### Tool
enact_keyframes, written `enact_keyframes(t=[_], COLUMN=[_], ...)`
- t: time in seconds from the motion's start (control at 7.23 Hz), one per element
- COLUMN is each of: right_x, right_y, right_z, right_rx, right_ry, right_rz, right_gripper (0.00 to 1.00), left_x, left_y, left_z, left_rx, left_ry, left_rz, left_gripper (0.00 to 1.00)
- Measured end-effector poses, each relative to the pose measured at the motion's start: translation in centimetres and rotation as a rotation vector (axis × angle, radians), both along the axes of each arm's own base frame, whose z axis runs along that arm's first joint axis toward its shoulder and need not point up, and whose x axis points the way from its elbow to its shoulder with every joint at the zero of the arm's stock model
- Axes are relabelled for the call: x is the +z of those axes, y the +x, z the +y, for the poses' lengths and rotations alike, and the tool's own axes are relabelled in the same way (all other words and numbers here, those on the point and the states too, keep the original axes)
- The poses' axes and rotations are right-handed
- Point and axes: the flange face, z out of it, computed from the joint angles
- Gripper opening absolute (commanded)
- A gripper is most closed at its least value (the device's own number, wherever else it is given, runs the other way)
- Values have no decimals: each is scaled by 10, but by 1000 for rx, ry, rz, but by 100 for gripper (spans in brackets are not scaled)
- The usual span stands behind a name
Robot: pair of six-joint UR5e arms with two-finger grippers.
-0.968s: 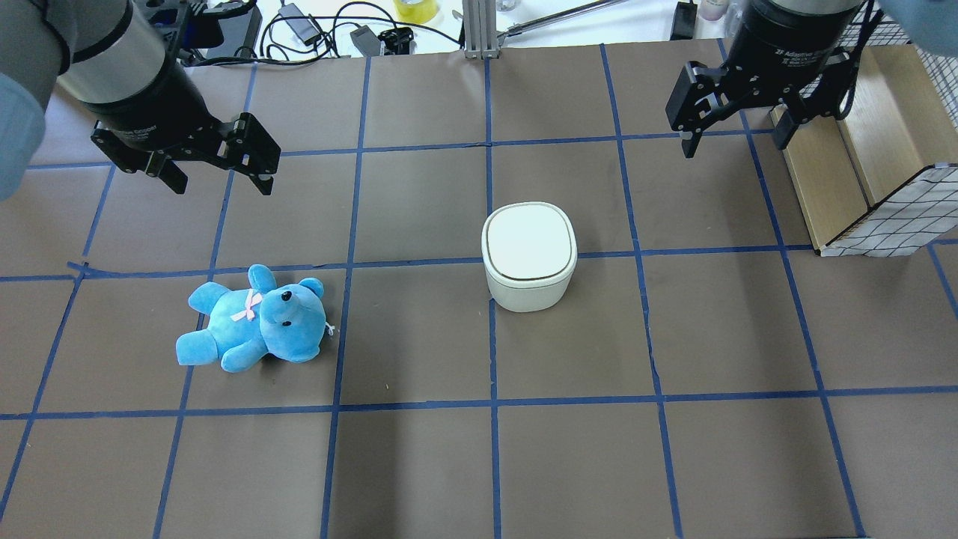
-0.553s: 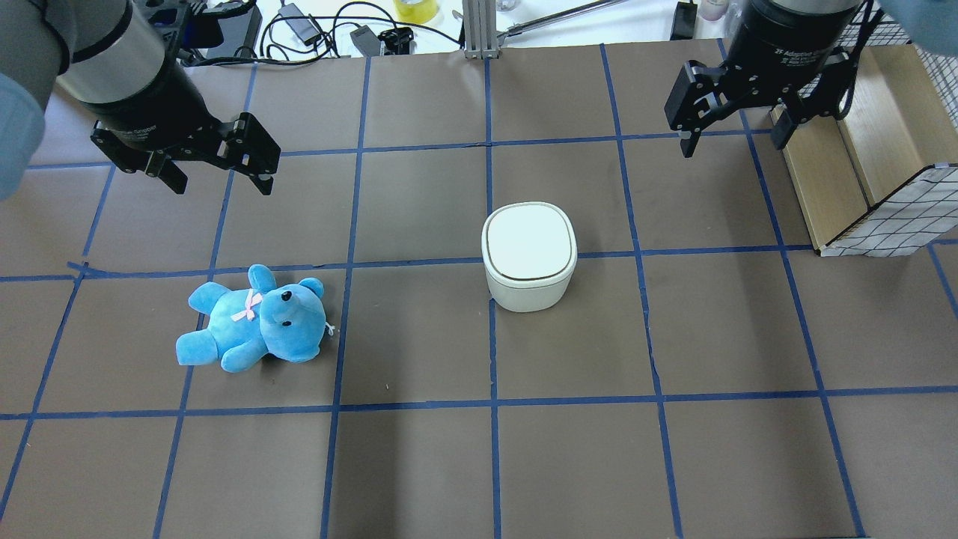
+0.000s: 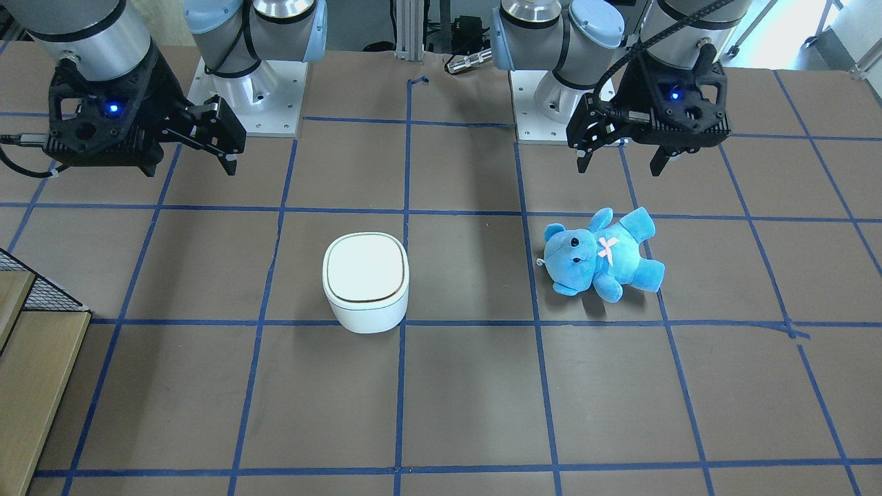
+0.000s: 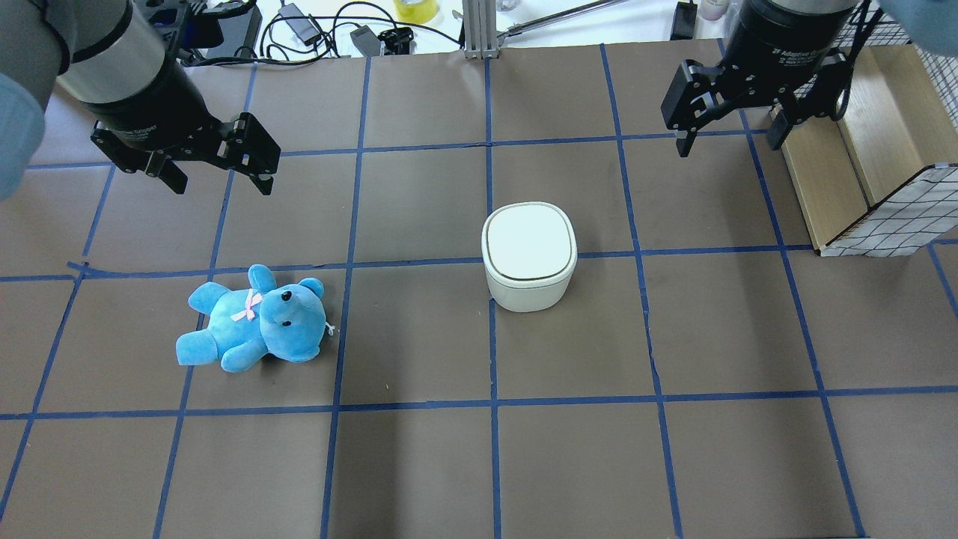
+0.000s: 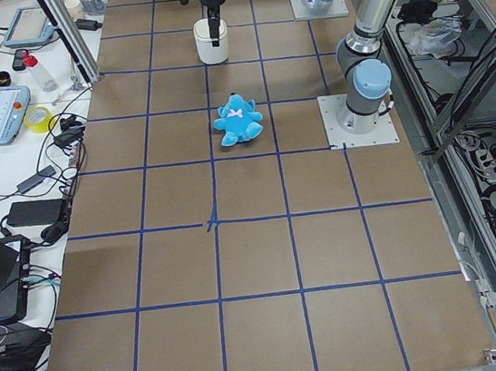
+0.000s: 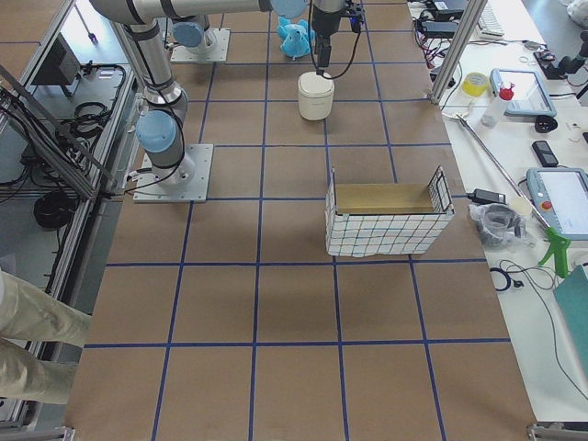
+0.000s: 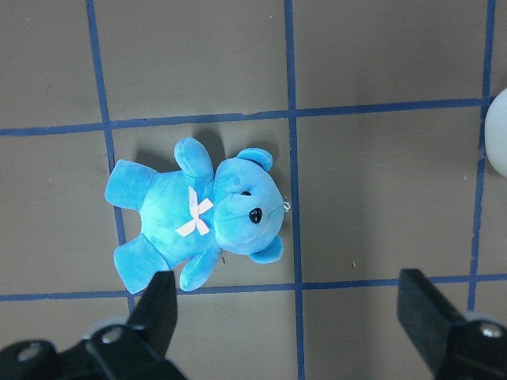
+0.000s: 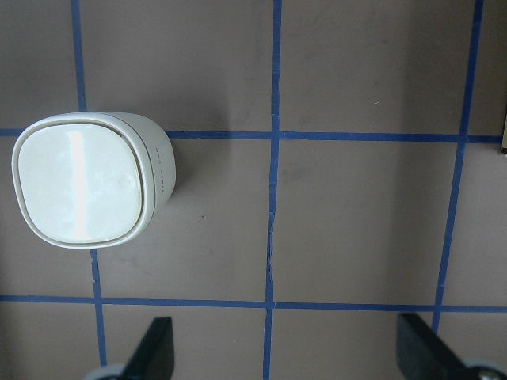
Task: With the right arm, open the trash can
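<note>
Trash can sits lid shut mid-frame on the desk. Right arm, upper right, and left arm, upper left, hover with jaws wide open, empty.

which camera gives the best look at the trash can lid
Right wrist-mounted: the trash can appears largest, lid shut and unobstructed. Overhead and front-facing show it whole but smaller; side views tiny; left wrist only a sliver.

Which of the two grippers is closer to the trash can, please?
The right gripper, by the wooden box; the trash can sits nearer it than the left gripper, which hangs near the blue teddy.
</note>
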Motion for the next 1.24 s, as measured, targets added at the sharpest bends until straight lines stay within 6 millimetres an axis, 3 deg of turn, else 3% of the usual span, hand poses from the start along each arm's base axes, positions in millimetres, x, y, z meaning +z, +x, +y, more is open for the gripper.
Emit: enact_keyframes(t=[0.69,0.83,1.11,1.24], right_x=[1,2,-1,-8], right_y=[5,20,86,117], right_z=[1,1,10,16], right_rx=[-35,-95,-103,-97], right_ry=[-2,-11,-62,-84], right_rz=[-22,-64,-94,-82], right_gripper=[100,100,98,83], left_x=[0,0,0,0], left_y=[0,0,0,0], left_z=[0,0,0,0], left_rx=[0,0,0,1], left_ry=[0,0,0,0], left_rz=[0,0,0,0], left_gripper=[100,100,100,100])
